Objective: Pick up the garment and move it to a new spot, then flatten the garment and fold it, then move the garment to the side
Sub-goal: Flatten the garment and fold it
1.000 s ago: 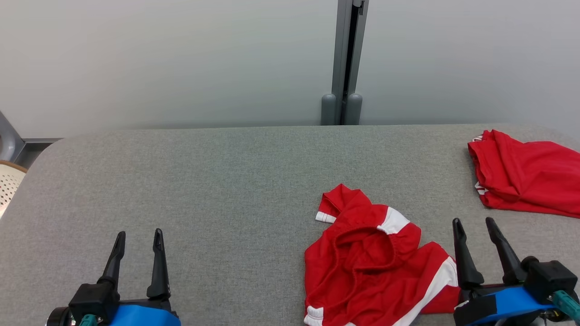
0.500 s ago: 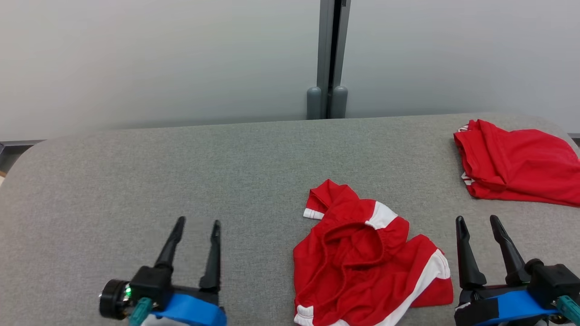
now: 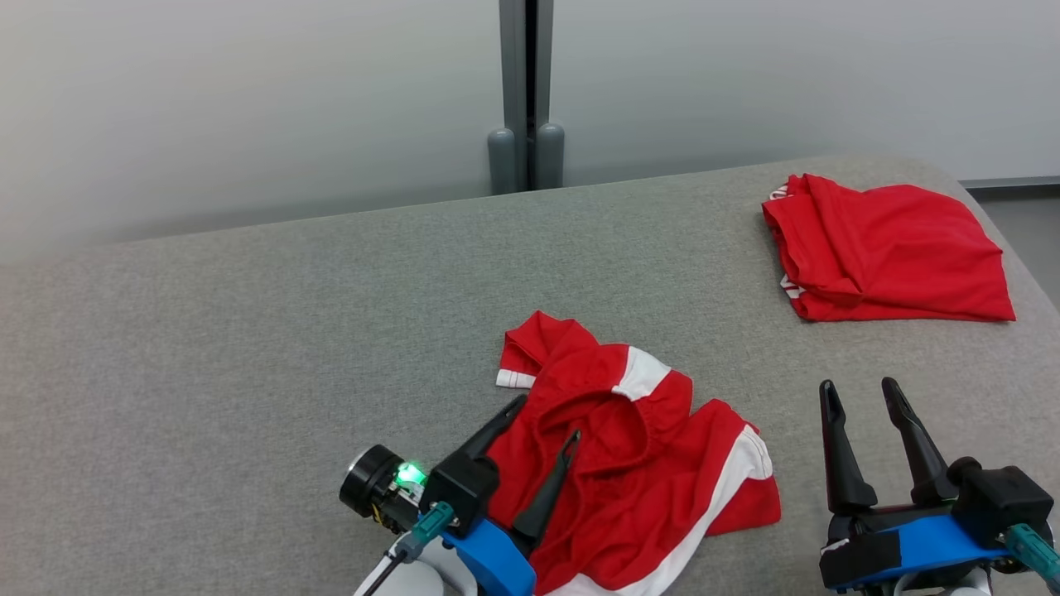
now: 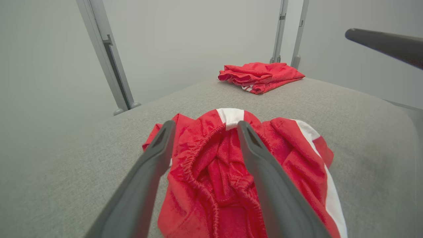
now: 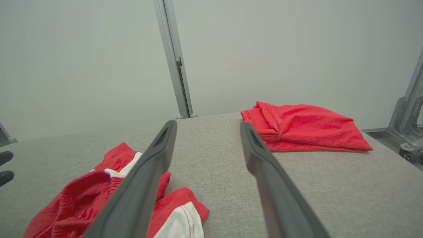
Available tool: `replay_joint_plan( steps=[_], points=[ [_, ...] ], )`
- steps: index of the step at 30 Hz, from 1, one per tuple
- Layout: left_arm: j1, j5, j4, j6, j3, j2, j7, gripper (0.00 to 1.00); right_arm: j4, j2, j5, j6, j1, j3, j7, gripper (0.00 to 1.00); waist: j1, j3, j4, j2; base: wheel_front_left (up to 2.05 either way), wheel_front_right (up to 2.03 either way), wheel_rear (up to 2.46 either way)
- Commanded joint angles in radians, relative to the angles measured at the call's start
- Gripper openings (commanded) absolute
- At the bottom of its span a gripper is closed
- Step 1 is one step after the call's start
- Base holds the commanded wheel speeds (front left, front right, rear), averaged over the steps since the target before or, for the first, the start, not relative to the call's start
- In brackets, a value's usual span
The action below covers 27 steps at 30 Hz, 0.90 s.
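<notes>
Grey worktop (image 3: 248,331) carried the crumpled garment (image 3: 654,472) front-centre, left claw (image 3: 546,416) spread apart over its left part, right claw (image 3: 858,384) apart and empty beside it, folded red cloth (image 3: 886,248) far right.

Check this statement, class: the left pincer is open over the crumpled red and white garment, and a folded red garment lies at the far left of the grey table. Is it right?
No: the folded red garment lies at the far right of the grey table, as the head view shows. The left pincer is indeed open over the crumpled red and white garment.
</notes>
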Motion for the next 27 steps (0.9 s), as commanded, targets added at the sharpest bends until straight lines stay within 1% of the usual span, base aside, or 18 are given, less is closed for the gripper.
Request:
replay_joint_plan(
  steps=[1, 10, 11, 12, 16, 18, 19, 20, 21, 22, 27],
  points=[
    [-0.036, -0.018, 0.038, -0.001, -0.05, 0.01, -0.002, 1.0, 0.001, 0.0, 0.001, 0.0, -0.012, 0.0, -0.005, 1.0, -0.0001, 0.006, -0.013, 0.0, 0.0, 0.0, 0.0],
    [-0.11, -0.111, 0.213, -0.001, -0.257, 0.02, -0.003, 1.0, 0.009, 0.0, -0.001, 0.0, -0.028, 0.002, -0.005, 1.0, -0.0001, 0.029, -0.055, 0.0, 0.0, 0.0, 0.0],
    [-0.11, -0.111, 0.213, -0.001, -0.257, 0.02, -0.003, 1.0, 0.009, 0.0, -0.001, 0.0, -0.028, 0.002, -0.005, 1.0, -0.0001, 0.029, -0.055, 0.0, 0.0, 0.0, 0.0],
    [-0.126, -0.13, 0.254, -0.001, -0.292, 0.021, -0.003, 1.0, 0.011, 0.0, -0.001, 0.0, -0.03, 0.006, -0.005, 1.0, -0.0001, 0.034, -0.061, 0.0, 0.0, 0.0, 0.0],
    [-0.156, -0.171, 0.323, -0.001, -0.347, 0.011, -0.002, 1.0, 0.011, 0.0, 0.001, 0.0, -0.041, 0.014, -0.005, 1.0, -0.0001, 0.044, -0.072, 0.0, 0.0, 0.0, 0.0],
    [-0.164, -0.181, 0.34, -0.001, -0.357, 0.009, -0.002, 1.0, 0.009, 0.0, 0.001, 0.0, -0.041, 0.015, -0.005, 1.0, -0.0001, 0.047, -0.074, 0.0, 0.0, 0.0, 0.0],
    [-0.173, -0.193, 0.356, -0.001, -0.362, 0.007, -0.003, 0.91, 0.008, 0.0, 0.0, 0.0, -0.041, 0.015, -0.005, 1.0, -0.0001, 0.049, -0.076, 0.0, 0.0, 0.0, 0.0],
    [-0.18, -0.203, 0.376, -0.001, -0.373, 0.006, -0.003, 0.71, 0.006, 0.0, 0.0, 0.0, -0.041, 0.016, -0.005, 1.0, -0.0001, 0.051, -0.077, 0.0, 0.0, 0.0, 0.0],
    [-0.19, -0.213, 0.388, -0.001, -0.38, 0.002, -0.002, 0.31, 0.004, 0.0, 0.0, 0.0, -0.042, 0.016, -0.005, 1.0, -0.0001, 0.053, -0.078, 0.0, 0.0, 0.0, 0.0],
    [-0.198, -0.225, 0.395, -0.001, -0.384, -0.003, -0.003, 0.0, 0.003, 0.0, -0.001, 0.0, -0.041, 0.014, -0.005, 1.0, -0.0001, 0.055, -0.078, 0.0, 0.0, 0.0, 0.0],
    [-0.229, -0.269, 0.387, -0.001, -0.373, -0.012, -0.003, 0.0, 0.001, 0.0, 0.001, 0.0, -0.033, 0.01, -0.005, 1.0, -0.0001, 0.056, -0.066, 0.0, 0.0, 0.0, 0.0]
  ],
)
